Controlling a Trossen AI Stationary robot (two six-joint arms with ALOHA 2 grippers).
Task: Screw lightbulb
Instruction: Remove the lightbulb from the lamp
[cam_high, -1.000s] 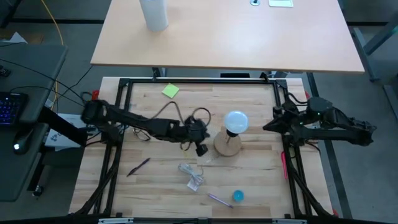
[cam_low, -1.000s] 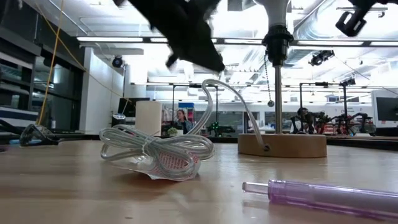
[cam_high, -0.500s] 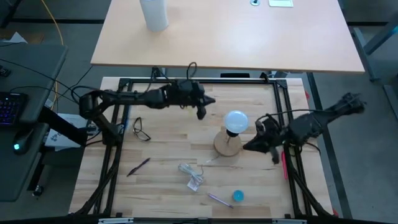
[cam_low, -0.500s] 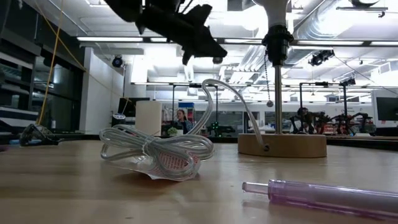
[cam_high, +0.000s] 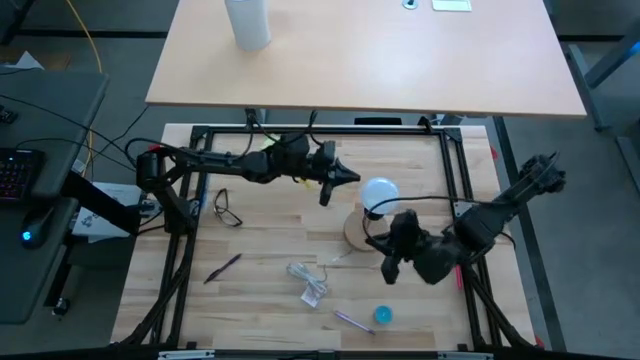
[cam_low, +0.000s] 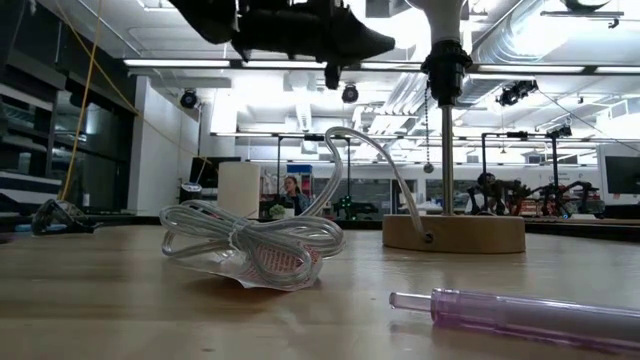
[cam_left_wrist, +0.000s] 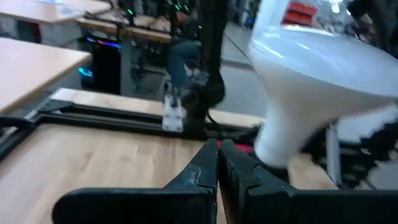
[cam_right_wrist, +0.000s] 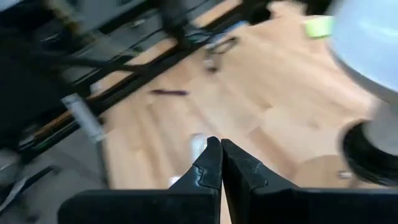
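Note:
The white lightbulb (cam_high: 380, 195) stands upright in a black socket (cam_low: 445, 70) on a round wooden disc base (cam_high: 360, 234) at mid-table. My left gripper (cam_high: 353, 176) is shut and points level at the bulb's globe from the table's left, close to it but apart; the left wrist view shows the bulb (cam_left_wrist: 323, 81) just beyond the tips (cam_left_wrist: 217, 148). My right gripper (cam_high: 372, 242) is shut and comes in from the right, slanting down. It hangs over the disc's near side, beside the socket (cam_right_wrist: 373, 155).
A coiled clear cable (cam_high: 310, 280) lies near the base, its free end arching up to the disc (cam_low: 455, 232). Glasses (cam_high: 226, 208), a dark pen (cam_high: 224, 267), a purple pen (cam_high: 352, 320) and a blue cap (cam_high: 383, 315) are scattered around. A black frame (cam_high: 320, 130) borders the table.
My left gripper has risen from beside the disc, swung toward the far edge, then levelled out and moved right up to the bulb. My right gripper has swung in from the table's right edge to the disc's near side. Both have stayed shut; the bulb has not moved.

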